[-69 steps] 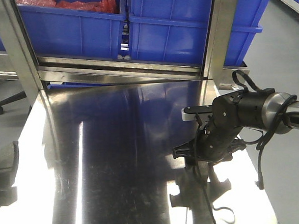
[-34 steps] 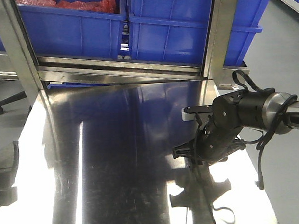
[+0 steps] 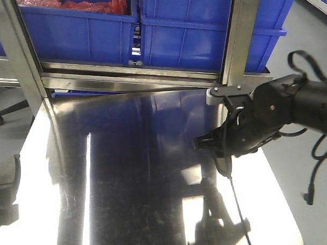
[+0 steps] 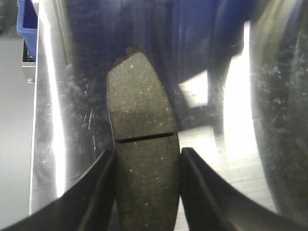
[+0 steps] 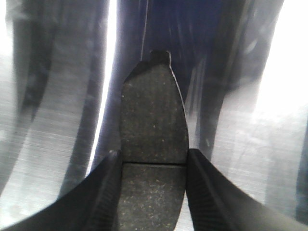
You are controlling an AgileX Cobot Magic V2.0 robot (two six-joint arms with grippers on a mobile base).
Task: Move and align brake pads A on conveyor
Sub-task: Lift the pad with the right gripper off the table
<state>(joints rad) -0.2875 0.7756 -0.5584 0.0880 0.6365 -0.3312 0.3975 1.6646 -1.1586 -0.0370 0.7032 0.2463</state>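
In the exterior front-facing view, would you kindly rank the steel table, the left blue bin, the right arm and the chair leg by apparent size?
Largest: steel table.
Next: left blue bin and right arm, roughly alike; the arm is nearer the camera, so I won't rank them.
Smallest: chair leg.

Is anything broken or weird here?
Nothing looks broken. The left gripper holds the left brake pad and the right gripper holds the right brake pad, both whole. The line across each is a groove.
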